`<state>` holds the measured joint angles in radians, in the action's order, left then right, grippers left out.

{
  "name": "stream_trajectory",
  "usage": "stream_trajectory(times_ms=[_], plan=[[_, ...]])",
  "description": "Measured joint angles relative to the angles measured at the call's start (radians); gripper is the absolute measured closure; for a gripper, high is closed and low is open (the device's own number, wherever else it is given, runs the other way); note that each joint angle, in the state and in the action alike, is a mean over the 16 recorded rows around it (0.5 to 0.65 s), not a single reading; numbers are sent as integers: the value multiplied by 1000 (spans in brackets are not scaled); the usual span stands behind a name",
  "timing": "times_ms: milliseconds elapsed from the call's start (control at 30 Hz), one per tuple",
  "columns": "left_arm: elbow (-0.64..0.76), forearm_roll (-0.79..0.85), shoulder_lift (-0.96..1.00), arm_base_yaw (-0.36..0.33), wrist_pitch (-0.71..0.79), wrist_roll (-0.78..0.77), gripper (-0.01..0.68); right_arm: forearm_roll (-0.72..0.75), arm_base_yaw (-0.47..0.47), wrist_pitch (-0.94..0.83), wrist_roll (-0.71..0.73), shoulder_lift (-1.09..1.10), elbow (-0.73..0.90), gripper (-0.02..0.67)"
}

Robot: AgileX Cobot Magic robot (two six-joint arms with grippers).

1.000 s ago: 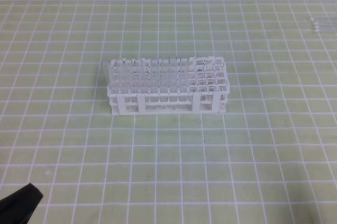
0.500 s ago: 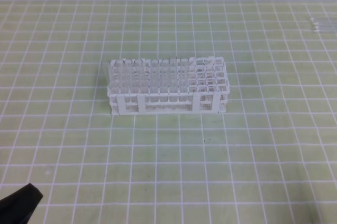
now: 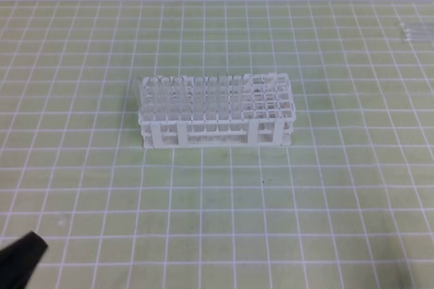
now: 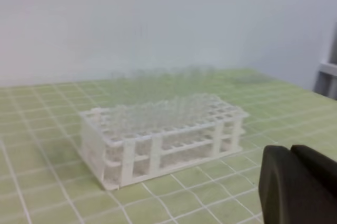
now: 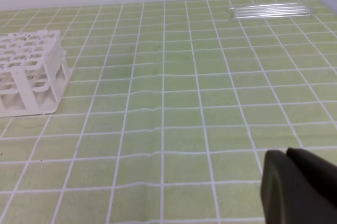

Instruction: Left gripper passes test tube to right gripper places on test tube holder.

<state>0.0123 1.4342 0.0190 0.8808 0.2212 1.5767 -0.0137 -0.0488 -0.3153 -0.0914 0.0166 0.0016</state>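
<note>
Green gridded mat (image 3: 224,207) unlabelled; left hand (image 4: 295,184) and right hand (image 5: 295,187) closed, empty.

White lattice test tube holder (image 3: 215,111); pale green mat (image 3: 305,194) gridded in white; black left gripper (image 3: 20,262) near left.

- Your one obstacle mid-mat is the test tube holder (image 3: 215,110), its left columns full of upright tubes.
- Loose tubes (image 5: 269,11) lie at the far right edge.
- Open mat (image 3: 271,221) lies all around the holder.
</note>
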Motion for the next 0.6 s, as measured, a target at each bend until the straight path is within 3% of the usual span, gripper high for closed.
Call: stream_trajectory(times_ms=[167, 300, 433, 600], plan=[[-3, -8, 0, 0, -15, 37, 675, 0, 0, 0, 0, 0, 0, 665], [-7, -141, -1, 0, -23, -50, 675, 0, 0, 0, 0, 0, 0, 665], [-8, -422, -1, 0, -35, -322, 675, 0, 0, 0, 0, 0, 0, 665], [-10, -915, -1, 1, -48, -874, 675, 0, 0, 0, 0, 0, 0, 665]])
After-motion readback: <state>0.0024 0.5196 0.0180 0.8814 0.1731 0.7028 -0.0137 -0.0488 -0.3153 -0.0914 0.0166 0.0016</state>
